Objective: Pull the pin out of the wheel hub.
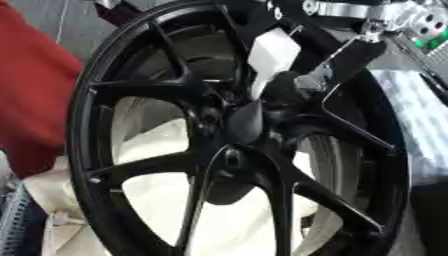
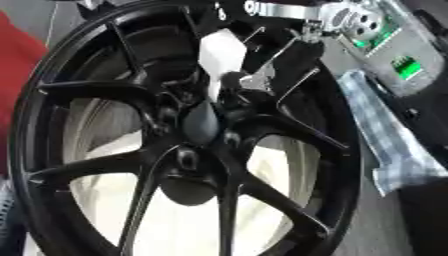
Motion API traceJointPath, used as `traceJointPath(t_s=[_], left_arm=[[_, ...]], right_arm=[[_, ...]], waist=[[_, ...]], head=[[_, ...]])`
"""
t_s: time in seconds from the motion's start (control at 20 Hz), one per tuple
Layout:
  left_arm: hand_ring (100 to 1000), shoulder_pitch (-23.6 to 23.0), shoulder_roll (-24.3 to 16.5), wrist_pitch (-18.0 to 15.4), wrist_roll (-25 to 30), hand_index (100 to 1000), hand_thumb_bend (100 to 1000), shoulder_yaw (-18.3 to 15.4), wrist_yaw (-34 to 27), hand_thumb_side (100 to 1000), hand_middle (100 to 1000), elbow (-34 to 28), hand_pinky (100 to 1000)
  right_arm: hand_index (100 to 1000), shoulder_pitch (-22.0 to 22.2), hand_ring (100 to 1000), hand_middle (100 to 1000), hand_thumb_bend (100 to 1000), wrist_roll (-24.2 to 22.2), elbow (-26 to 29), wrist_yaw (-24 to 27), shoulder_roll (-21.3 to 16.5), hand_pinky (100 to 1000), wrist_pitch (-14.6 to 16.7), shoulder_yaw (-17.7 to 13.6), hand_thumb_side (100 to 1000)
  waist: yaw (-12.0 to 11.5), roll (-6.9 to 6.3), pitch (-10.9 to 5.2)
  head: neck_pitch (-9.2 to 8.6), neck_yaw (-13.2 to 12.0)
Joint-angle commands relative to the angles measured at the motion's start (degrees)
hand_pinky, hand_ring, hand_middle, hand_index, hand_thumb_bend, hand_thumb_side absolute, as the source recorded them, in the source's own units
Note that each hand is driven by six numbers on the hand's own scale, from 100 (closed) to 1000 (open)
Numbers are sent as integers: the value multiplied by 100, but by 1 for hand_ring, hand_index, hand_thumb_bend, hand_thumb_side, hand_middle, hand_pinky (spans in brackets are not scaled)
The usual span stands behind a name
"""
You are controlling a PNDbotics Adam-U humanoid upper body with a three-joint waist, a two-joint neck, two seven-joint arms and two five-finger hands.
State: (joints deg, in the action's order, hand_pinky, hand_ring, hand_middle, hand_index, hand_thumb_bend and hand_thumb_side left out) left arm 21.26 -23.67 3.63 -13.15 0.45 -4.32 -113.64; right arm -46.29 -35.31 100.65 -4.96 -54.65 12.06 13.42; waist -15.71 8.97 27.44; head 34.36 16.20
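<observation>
A black spoked wheel (image 1: 149,165) fills both views, its hub (image 1: 245,122) near the middle. A white pin (image 1: 273,52) with a broad head and a thin stem stands just above the hub, slanting down toward it. My right hand (image 2: 289,55) reaches in from the upper right, black with silver joints. Its dark fingertips (image 2: 233,80) curl around the pin's lower part, close against the hub. Whether the stem's end is still inside the hub is hidden by the fingers. My left hand shows in neither view.
A red fabric (image 1: 35,90) lies at the left edge. White cloth (image 1: 166,200) shows through the spokes. A checked cloth (image 2: 385,145) and a board with green lights (image 2: 404,67) are on the right. A metal rack (image 1: 13,225) sits at lower left.
</observation>
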Motion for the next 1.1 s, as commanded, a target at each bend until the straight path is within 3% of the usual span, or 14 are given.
traceJointPath(t_s=[0.05, 0.3, 0.7, 0.95, 1.1], left_arm=[[806, 40, -145, 9, 3, 776, 100, -60, 25, 683, 612, -95, 777], [807, 51, -155, 5, 8, 775, 100, -63, 27, 682, 611, -95, 777], [807, 89, -177, -9, 16, 771, 100, -67, 42, 683, 609, -95, 778], [808, 103, -181, -16, 18, 771, 100, -70, 42, 680, 609, -95, 778], [808, 99, -189, -16, 20, 771, 100, -76, 41, 679, 609, -95, 779]], right_arm=[[767, -48, 927, 751, 213, -52, 28, 44, -171, 890, -6, -95, 227], [659, -45, 873, 602, 138, -155, 35, 108, -176, 873, -33, -86, 121], [521, 15, 816, 457, 126, -192, -15, 13, -173, 851, 2, -141, 156], [454, -7, 780, 390, 157, -99, 0, 295, -208, 837, -101, -201, 232], [440, -24, 778, 379, 162, -51, 37, 561, -261, 836, -196, -278, 231]], waist=[[10, -33, -120], [-4, -10, -114], [-93, 102, -78], [-124, 126, -91], [-134, 128, -111]], head=[[-41, -4], [-49, 15], [-163, 116], [-191, 192], [-196, 222]])
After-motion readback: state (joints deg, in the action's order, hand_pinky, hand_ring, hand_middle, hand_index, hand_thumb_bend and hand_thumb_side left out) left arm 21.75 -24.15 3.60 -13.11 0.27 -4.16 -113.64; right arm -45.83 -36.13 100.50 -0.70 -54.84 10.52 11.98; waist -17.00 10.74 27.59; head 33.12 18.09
